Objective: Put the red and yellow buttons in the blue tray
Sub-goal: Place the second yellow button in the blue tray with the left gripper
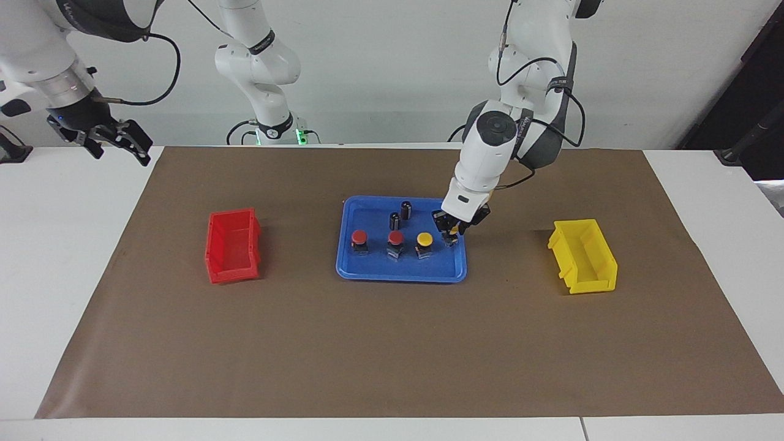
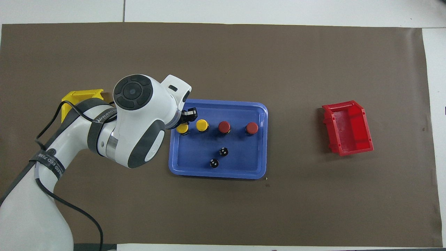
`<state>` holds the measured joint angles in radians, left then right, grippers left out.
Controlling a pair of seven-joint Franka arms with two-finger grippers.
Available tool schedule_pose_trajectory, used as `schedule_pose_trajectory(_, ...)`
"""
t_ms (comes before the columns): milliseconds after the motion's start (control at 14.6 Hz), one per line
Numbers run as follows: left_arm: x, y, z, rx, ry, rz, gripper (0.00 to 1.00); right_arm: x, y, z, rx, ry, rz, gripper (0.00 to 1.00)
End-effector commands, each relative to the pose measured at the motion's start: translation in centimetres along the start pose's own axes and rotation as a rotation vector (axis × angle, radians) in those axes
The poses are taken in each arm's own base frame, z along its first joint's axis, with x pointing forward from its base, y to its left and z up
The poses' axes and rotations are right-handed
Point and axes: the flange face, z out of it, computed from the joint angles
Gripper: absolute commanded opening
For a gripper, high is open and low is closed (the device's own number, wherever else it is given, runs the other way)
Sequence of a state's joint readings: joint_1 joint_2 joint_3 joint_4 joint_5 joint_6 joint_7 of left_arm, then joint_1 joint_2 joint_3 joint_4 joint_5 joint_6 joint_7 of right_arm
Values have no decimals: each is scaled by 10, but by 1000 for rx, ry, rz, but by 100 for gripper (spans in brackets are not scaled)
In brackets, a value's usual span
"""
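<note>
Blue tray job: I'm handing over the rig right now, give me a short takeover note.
Left end effector: shut on the second yellow button, low over the blue tray at the left arm's end, beside the first yellow button.
Right end effector: open, holding nothing, waiting off the mat.
Done: two red buttons and one yellow stand in the tray.
Left: set down, release, withdraw.
</note>
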<state>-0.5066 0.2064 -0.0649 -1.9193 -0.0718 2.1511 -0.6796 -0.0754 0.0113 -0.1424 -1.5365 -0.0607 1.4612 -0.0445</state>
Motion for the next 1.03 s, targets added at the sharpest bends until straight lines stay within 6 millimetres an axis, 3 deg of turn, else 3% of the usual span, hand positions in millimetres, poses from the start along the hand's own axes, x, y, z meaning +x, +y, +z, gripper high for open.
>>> schedule_pose_trajectory(0, 4, -7, 5, -24, 20, -17, 2, -10, 0, 5, 17, -10, -7, 100)
schedule_pose_trajectory(137, 5, -4, 21, -19, 14, -13, 2, -10, -2, 7, 17, -14, -10, 100)
schedule_pose_trajectory(206, 7, -3, 30, -19, 14, -14, 8, -10, -4, 7, 16, -14, -10, 100)
schedule_pose_trajectory(275, 7, -2, 34, -16, 10, -12, 25, -10, -6, 6, 16, -14, -10, 100)
schedule_pose_trajectory(343, 7, -4, 35, -11, 5, -12, 57, -9, -6, 6, 16, -12, -10, 100)
schedule_pose_trajectory(412, 8, -3, 32, -10, 3, -13, 80, -9, -7, 6, 16, -12, -12, 100)
schedule_pose_trajectory(480, 9, -3, 27, -10, 2, -13, 90, -9, -8, 5, 15, -11, -15, 100)
schedule_pose_trajectory(549, 12, -3, 16, 2, -2, -9, 99, -9, -11, 5, 15, -12, -21, 100)
schedule_pose_trajectory(686, 23, -9, -25, 33, -38, 33, 100, -9, -11, 5, 15, -12, -21, 100)
schedule_pose_trajectory(824, 44, -47, -83, 50, -79, 144, 100, -9, -10, 5, 15, -12, -19, 100)
schedule_pose_trajectory(961, 46, -76, -135, 47, -91, 179, 100, -9, -11, 5, 15, -12, -21, 100)
